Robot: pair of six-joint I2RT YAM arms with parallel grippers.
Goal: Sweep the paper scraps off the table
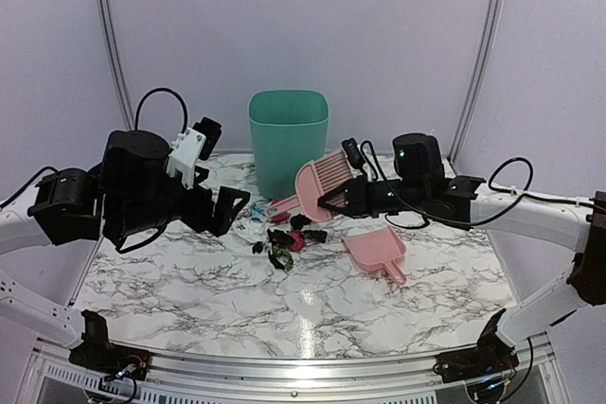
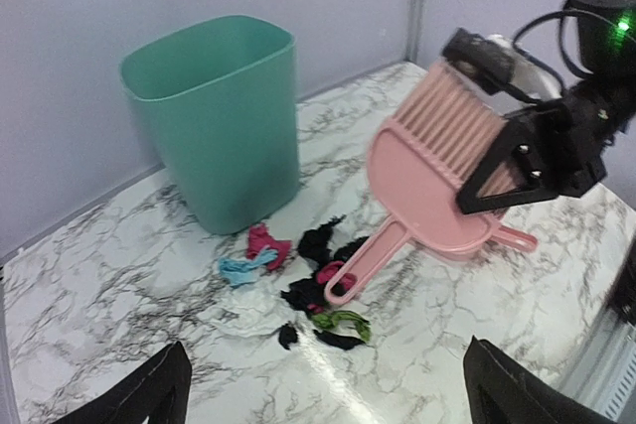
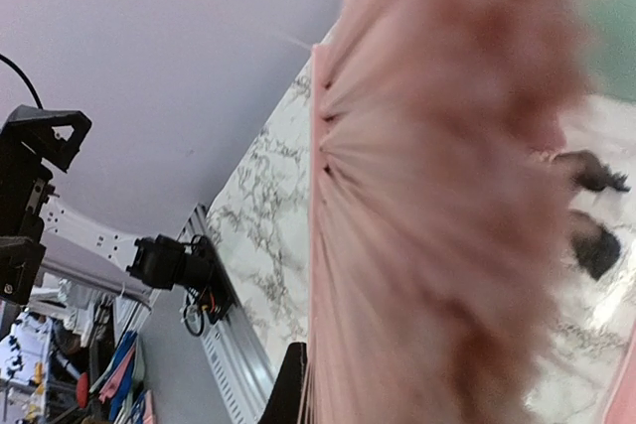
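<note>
The paper scraps (image 1: pixel 284 239), black, magenta, green and light blue, lie bunched on the marble table (image 1: pixel 189 300) in front of the bin; the left wrist view shows the scraps (image 2: pixel 298 290) spread below my fingers. My right gripper (image 1: pixel 333 200) is shut on the pink comb-like brush (image 1: pixel 320 184), which slants with its handle end pointing down in the air above the scraps. That brush (image 3: pixel 447 196) fills the right wrist view, blurred. My left gripper (image 1: pixel 227 210) hangs open and empty left of the pile, above the table. The pink dustpan (image 1: pixel 374 251) lies flat to the right of the scraps.
A teal waste bin (image 1: pixel 288 139) stands upright at the back middle, just behind the scraps, and shows as the bin (image 2: pixel 219 116) in the left wrist view. Lilac walls close the back and sides. The metal front edge (image 1: pixel 303 366) runs along the near side.
</note>
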